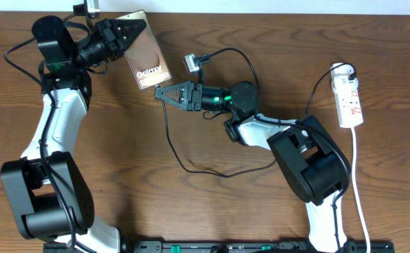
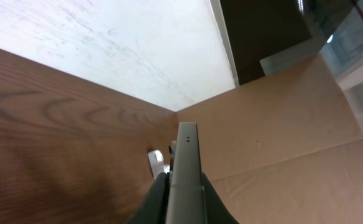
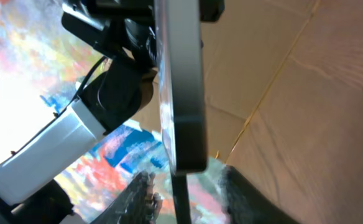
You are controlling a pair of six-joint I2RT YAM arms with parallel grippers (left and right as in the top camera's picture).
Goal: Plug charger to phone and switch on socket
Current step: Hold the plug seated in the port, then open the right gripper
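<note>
Grip check: my left gripper [image 1: 135, 36] is clamped on the flat bronze-brown phone [image 1: 151, 67], whose long axis slants down toward my right gripper [image 1: 159, 93], just off its lower end. Thin black charger cable [image 3: 180, 200] stands between those right fingers, aimed at the phone's end; gripped or loose, I cannot tell. Wooden table's [image 1: 275, 28] far edge sits close behind.

overhead: high, straight down on the whole counter [image 1: 191, 211] | left wrist: very close, facing 3 o'clock along the phone [image 2: 185, 168] edge | right wrist: very close, facing 9 o'clock at the phone's end | shared: phone, all three views
</note>
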